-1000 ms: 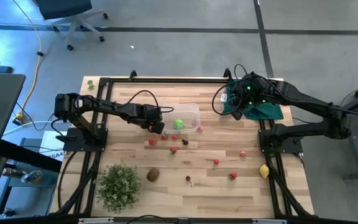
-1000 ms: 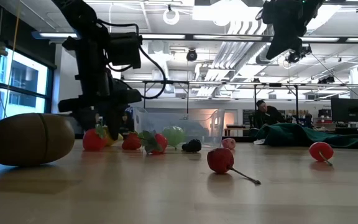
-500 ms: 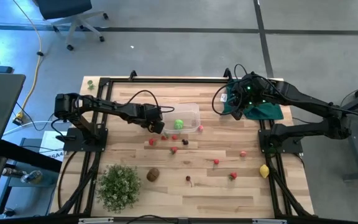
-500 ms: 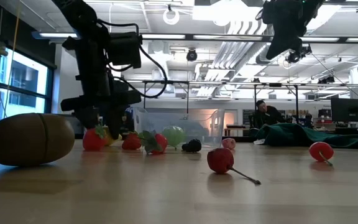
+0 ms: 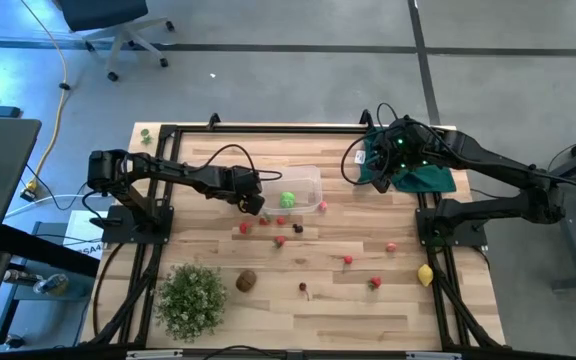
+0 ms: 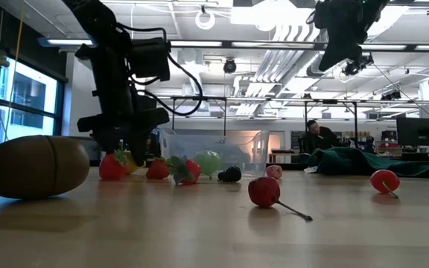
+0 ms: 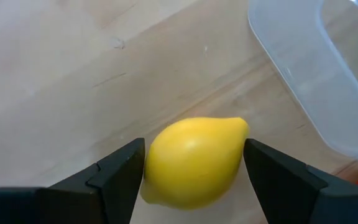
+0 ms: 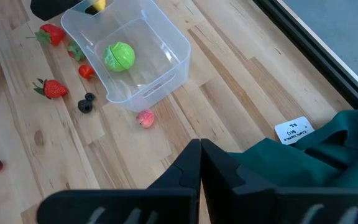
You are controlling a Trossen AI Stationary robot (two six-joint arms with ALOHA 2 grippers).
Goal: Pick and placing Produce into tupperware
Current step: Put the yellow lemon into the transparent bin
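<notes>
Grey floor (image 5: 268, 80), office chair (image 5: 118, 25)

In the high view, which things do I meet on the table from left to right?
Bushy green plant → brown kiwi → green ball inside the tupperware → red fruit → red fruit → yellow lemon.

On the bench (image 5: 368, 310), the tupperware (image 5: 306, 183) sits at centre; a ball (image 5: 287, 199) lies inside, a lemon (image 5: 425, 274) toward 4 o'clock, a plant (image 5: 191, 298) toward 7.

Bright overhead light, soft shadows
</notes>
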